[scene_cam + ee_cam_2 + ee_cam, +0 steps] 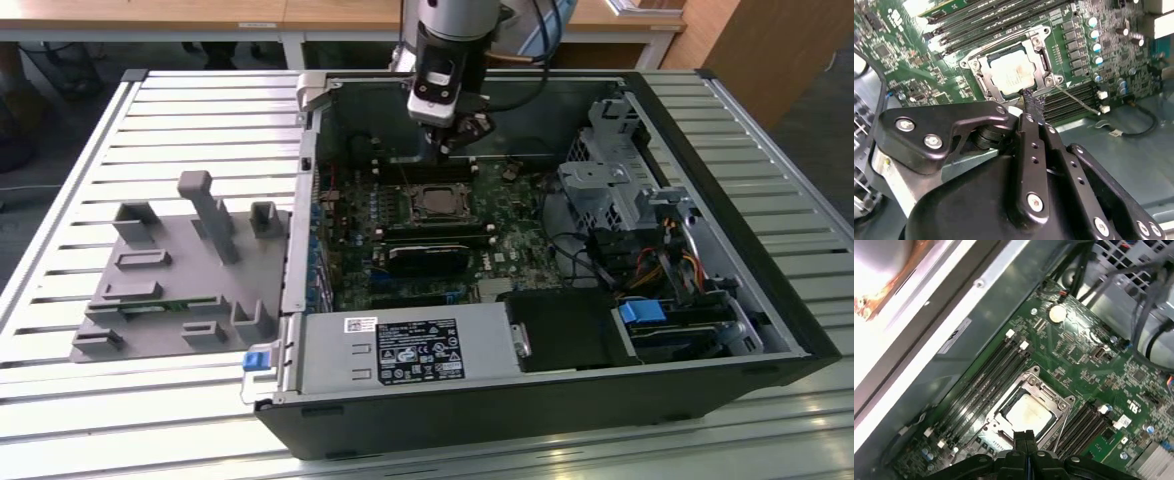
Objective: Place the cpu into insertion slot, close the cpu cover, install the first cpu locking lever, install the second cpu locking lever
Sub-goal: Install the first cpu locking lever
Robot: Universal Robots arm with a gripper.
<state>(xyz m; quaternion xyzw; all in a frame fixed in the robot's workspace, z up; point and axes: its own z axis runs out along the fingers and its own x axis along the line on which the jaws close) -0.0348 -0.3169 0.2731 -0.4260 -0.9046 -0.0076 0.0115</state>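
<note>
Slats of pale metal made up the worktop (120, 130), and on it lay an open black computer case (747, 300), its open side facing up. On the exterior view's left of the case stood a grey moulded fixture (174, 270). Inside the case, a metal power supply (400, 355) sat at the near edge, with the green motherboard (514, 215) beyond it. The arm (454, 40) reached down into the case from above, and its gripper (447, 150) hung just past the socket, toward the case's far wall. In the first wrist view its two black fingers (1019, 442) were pressed together with nothing between them. Long black memory slots (986, 385) ran along both sides of the socket. The cpu cover (1041, 47) lay flat over the socket, its silver frame around the chip. The cpu (1014, 75) sat in the insertion slot (1006, 405), its dull metal top showing through the cover's window. In the second wrist view the gripper's tip was at the cover's edge, touching or just short of it; I could not tell which. A thin wire lever (1079, 100) stuck out from the cover's corner across the neighbouring memory slots.
</note>
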